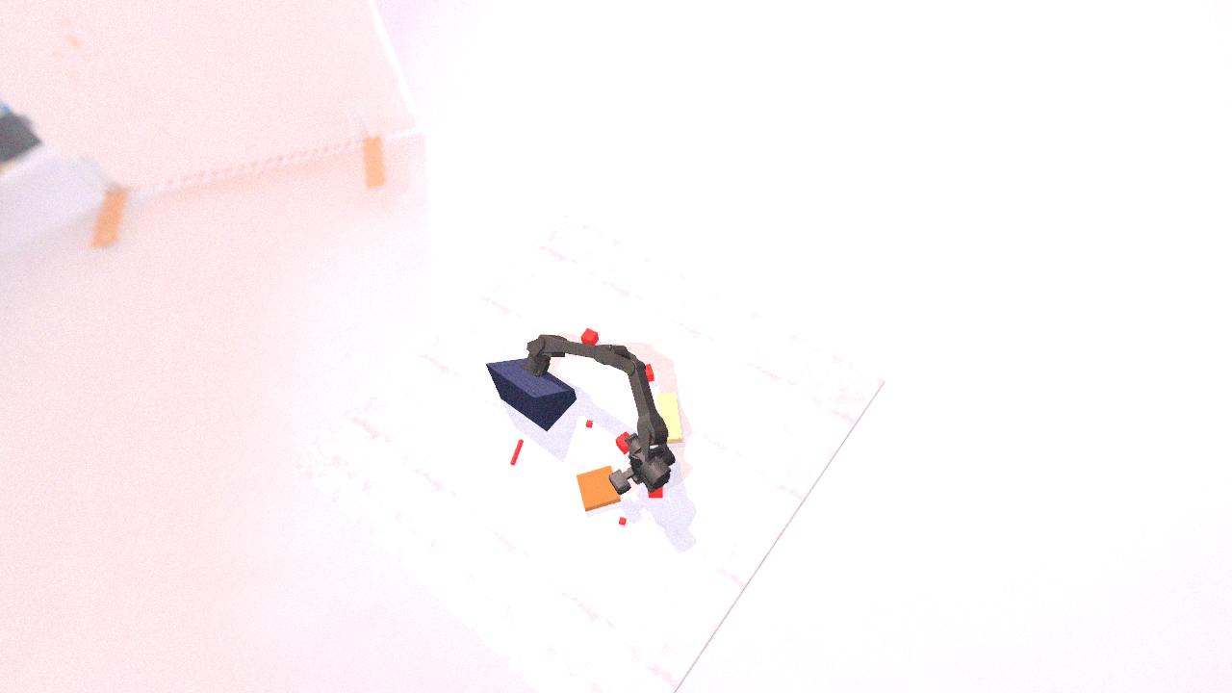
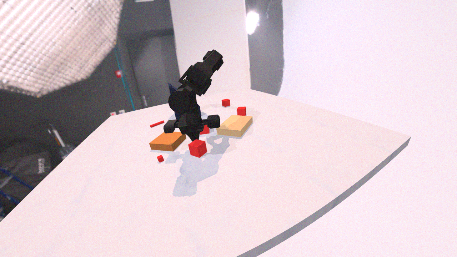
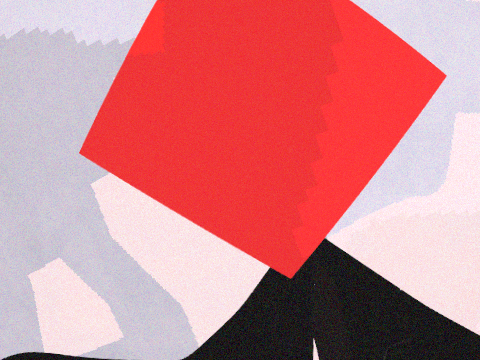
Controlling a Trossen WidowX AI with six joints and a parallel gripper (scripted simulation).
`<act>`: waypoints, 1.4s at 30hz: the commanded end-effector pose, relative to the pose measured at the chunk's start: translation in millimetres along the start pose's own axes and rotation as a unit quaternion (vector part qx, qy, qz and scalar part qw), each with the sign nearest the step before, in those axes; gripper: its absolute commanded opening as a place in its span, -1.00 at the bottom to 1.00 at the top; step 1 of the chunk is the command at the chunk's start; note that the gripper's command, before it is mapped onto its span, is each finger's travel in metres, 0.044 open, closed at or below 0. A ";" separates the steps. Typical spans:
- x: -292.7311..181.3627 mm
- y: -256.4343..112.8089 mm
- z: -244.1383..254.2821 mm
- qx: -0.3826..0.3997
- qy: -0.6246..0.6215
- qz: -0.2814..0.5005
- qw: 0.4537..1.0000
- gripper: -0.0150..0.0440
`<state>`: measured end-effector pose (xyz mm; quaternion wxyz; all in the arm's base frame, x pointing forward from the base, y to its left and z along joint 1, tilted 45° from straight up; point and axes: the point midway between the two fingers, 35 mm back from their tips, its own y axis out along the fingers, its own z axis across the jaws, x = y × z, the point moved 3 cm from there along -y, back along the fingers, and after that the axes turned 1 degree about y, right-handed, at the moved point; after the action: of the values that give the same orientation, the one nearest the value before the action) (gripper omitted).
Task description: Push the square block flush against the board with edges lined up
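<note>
The orange square block [image 1: 596,488] [image 2: 166,139] lies flat, left of the gripper in the exterior view. The pale yellow board [image 1: 672,419] [image 2: 237,121] lies flat on the other side, apart from the block; the arm hides part of it in the top view. My gripper [image 2: 195,140] [image 3: 305,252] is shut with nothing between its fingers. It points down, low over the table, with its tip right beside a large red cube [image 1: 655,493] [image 2: 197,148] [image 3: 225,125]. The cube partly hides the tip; contact cannot be told.
A red cube [image 1: 624,442] [image 2: 204,130] sits behind the gripper. Two more red cubes [image 2: 225,102] [image 2: 241,110] stand beyond the board. A tiny red cube [image 1: 623,521] [image 2: 160,159] lies near the block. A red rod [image 1: 517,452] [image 2: 157,124] lies near the dark blue base [image 1: 533,400].
</note>
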<state>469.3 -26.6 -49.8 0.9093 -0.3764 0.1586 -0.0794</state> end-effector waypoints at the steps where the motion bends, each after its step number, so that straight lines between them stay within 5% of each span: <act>1: -5.0 0.6 -0.9 -0.001 -0.001 0.001 1.000 -0.49; 28: -42.9 1.2 -2.0 -0.001 -0.001 0.002 1.000 -0.49; 33: -37.9 -50.9 -1.0 -0.002 -0.001 0.001 1.000 -0.49; 42: -47.1 -54.2 2.6 -0.002 0.002 0.001 1.000 -0.49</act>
<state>432.5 -57.2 -1.3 0.9091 -0.3760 0.1566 -0.0869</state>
